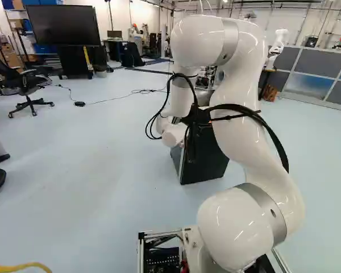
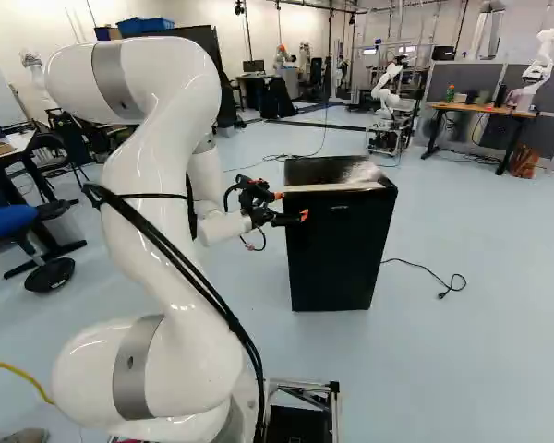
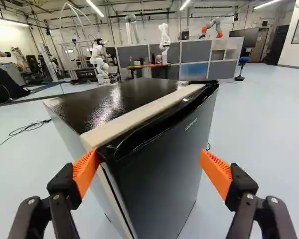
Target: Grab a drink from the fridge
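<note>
Operator: How does my gripper stand?

Spotter: Your gripper [image 3: 149,153] has its fingers wide apart, nothing clamped between them. One orange pad [image 3: 85,174] sits right at the near top corner of the door [image 3: 159,164], by the pale strip [image 3: 139,118]; you can't tell whether it's pressing. The other is out past the door's face.

Operator: And the drink?

Spotter: You can't see it in any view. Going by the task, it should be inside the fridge [image 2: 337,249], behind that door, which looks shut. Your next job is probably to work the door's near side edge outward.

Operator: How will it handle?

Spotter: Expect the door to be stiff at the seal, then swing easily; its glossy face will be slippery, so hook the edge. The fridge may slide or turn if you yank. If the drink's a chilled can or bottle, count on smooth, damp walls and some weight. Take it round the middle, upright, gently enough not to dent it.

Operator: What's in the fridge?

Spotter: You can't tell from here; its contents are hidden.
</note>
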Tool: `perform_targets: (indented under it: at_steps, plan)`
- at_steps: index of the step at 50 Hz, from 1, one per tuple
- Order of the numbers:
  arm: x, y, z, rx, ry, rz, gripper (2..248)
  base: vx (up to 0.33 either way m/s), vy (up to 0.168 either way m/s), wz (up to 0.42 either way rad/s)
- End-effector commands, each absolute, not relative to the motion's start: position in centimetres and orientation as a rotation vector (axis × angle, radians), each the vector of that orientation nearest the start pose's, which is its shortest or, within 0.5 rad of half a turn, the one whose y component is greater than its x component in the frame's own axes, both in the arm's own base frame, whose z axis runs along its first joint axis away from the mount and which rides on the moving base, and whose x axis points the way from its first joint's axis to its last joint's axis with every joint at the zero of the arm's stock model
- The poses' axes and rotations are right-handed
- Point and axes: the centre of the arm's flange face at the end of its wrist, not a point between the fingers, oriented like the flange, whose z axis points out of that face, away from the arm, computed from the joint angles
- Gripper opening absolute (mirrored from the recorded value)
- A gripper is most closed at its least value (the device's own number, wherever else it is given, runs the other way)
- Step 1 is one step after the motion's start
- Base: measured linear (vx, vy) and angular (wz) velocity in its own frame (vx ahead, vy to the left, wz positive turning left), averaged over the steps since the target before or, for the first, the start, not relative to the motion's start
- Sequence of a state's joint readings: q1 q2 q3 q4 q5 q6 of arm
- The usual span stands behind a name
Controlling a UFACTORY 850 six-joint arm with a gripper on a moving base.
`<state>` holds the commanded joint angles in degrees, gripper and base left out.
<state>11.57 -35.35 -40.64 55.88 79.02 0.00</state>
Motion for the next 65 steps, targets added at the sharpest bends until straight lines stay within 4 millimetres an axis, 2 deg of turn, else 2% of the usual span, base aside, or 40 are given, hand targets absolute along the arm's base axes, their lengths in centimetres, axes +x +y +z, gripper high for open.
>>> perform_targets:
  at_steps: [65]
  plan:
    - [35.7, -3.6, 27.1, -2.701, 1.381, -2.200, 247, -0.001, -0.002, -0.003]
